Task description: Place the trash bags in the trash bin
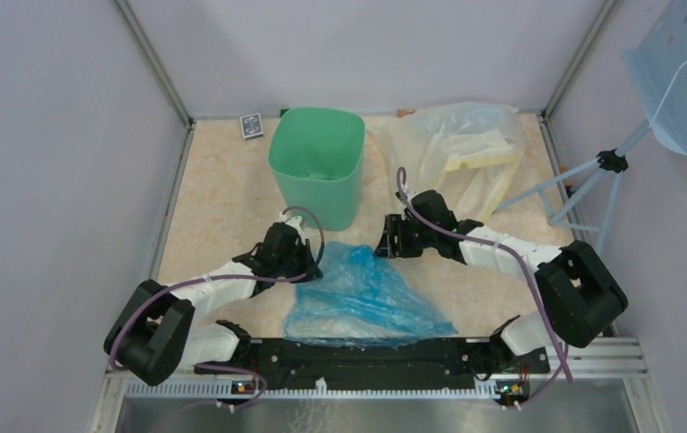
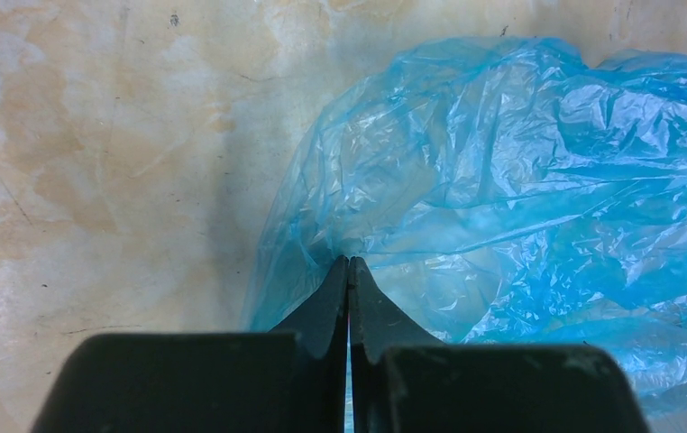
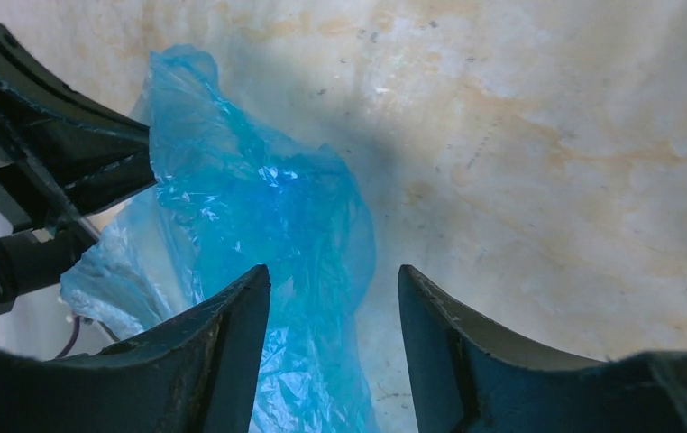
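Two left fingers pinch blue bag.

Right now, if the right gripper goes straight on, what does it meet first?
Probably the blue bag, bunched just ahead of the right gripper between its open fingers; table lies beyond. Depth is unclear.

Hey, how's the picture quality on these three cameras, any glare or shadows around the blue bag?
Top external: even, soft light, everything sharp. Left wrist: white glints on the blue bag crinkles, a soft shadow on the table left of it, the left hand nearly black. Right wrist: a dim shadow on the table beside the bag; the right hand looks slightly soft.
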